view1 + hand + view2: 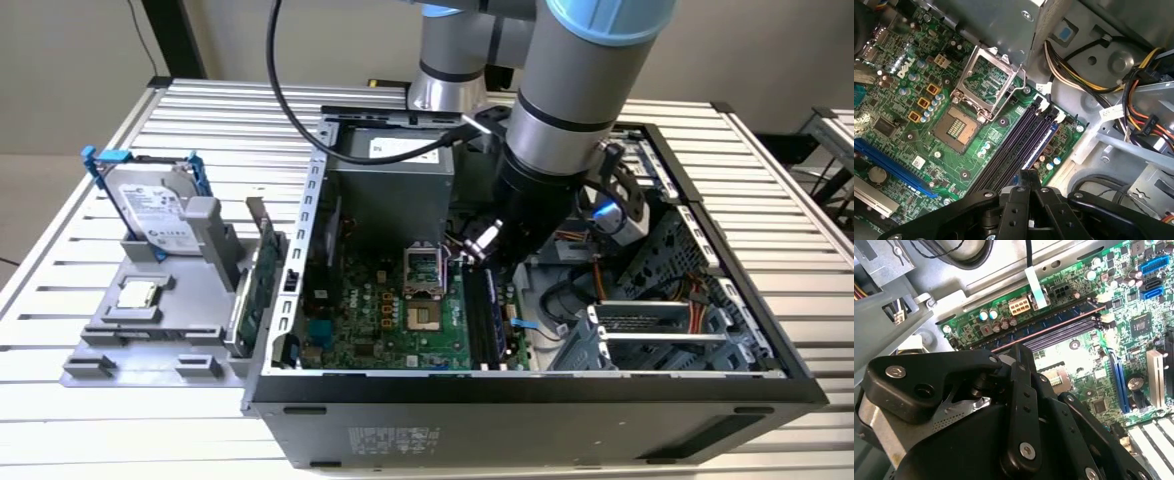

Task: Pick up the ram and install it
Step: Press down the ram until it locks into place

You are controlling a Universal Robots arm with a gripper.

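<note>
– Over the slots, the gripper hangs with its fingers pressed together, nothing pinched between them. Where is the ram?

– Standing on edge in the slot row, on the cable side, as the second wrist view shows: the ram runs out from under the fingertips. Whether they touch its top edge cannot be told.

– So how should the arm do the seating well?

– It should push straight down along the stick's plane, keep the load even from end to end, and mind the white latches at the far end. A tilted push would likely jam one corner.

– And room?

– Tight on one side. The cables and the grey metal wall lie just beside the slots. The socket side is low and open, and straight up is free.
</note>
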